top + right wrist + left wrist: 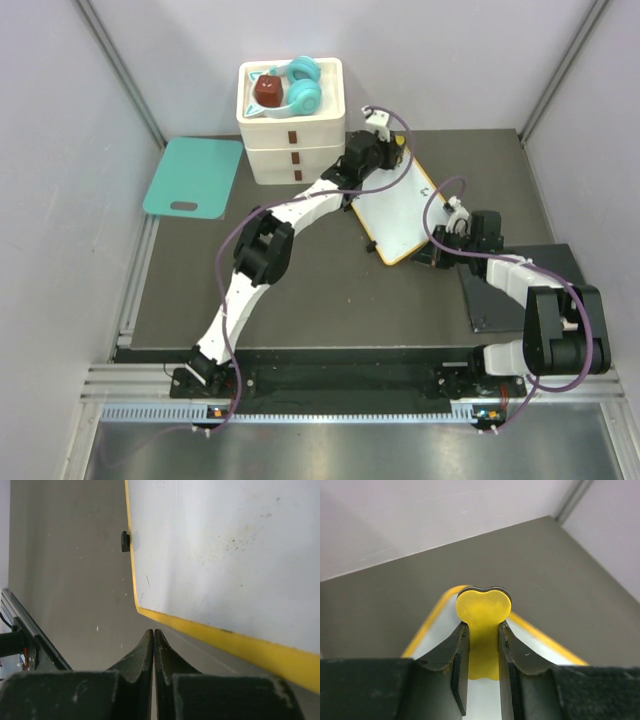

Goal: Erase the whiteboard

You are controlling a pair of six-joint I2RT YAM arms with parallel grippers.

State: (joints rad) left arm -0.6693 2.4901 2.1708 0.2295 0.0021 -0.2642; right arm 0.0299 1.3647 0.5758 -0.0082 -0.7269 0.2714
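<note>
The whiteboard (400, 215) lies tilted at mid-table, white with an orange-yellow rim, and a small black mark (425, 188) shows near its far right edge. My left gripper (392, 148) is at the board's far corner, shut on a yellow eraser (483, 607) that is held clear above the board's surface (540, 647). My right gripper (432, 255) is shut and empty, its tips (154, 632) just off the board's near rim (225, 640). The board's face (225, 545) shows only faint grey smudges here.
A teal board with a handle slot (195, 177) lies at far left. A white drawer stack (292, 140) holds teal headphones (300, 85) and a red-brown block (267, 92). A dark grey pad (520, 290) lies under the right arm. A black clip (125, 541) sits on the board's edge.
</note>
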